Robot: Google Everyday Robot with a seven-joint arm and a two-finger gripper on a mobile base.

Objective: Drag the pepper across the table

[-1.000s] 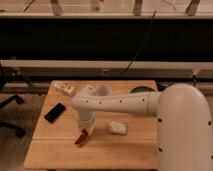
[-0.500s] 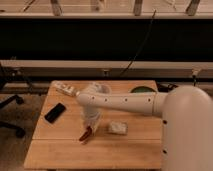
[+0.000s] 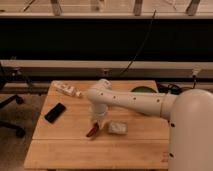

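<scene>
One small shift sets this moment apart from half a second ago: the gripper (image 3: 97, 125) sits a touch further toward the middle of the table (image 3: 70, 147), and the pepper (image 3: 92, 132) has moved along with it, now lying just left of the pale sponge (image 3: 118, 128) rather than clearly apart from it. A second ago the pepper lay further to the left and nearer the front edge (the change is slight but steady across the three views).

The white arm (image 3: 135, 101) reaches in from the large rounded body at the right, runs leftward over the back half of the tabletop, bends at a bulky joint above the centre, and drops its wrist almost straight down. The gripper points at the wood, with its tip right at the upper end of the pepper; whether it is clamped on the pepper or merely pressing against it cannot be told.

The pepper is a short dark-red sliver, tilted, its lower end pointing toward the front left. The black phone (image 3: 55, 112) lies well apart on the left side, a pale packet (image 3: 67, 90) rests near the back left corner, and a green object (image 3: 142, 90) peeks from behind the arm at the back edge.
</scene>
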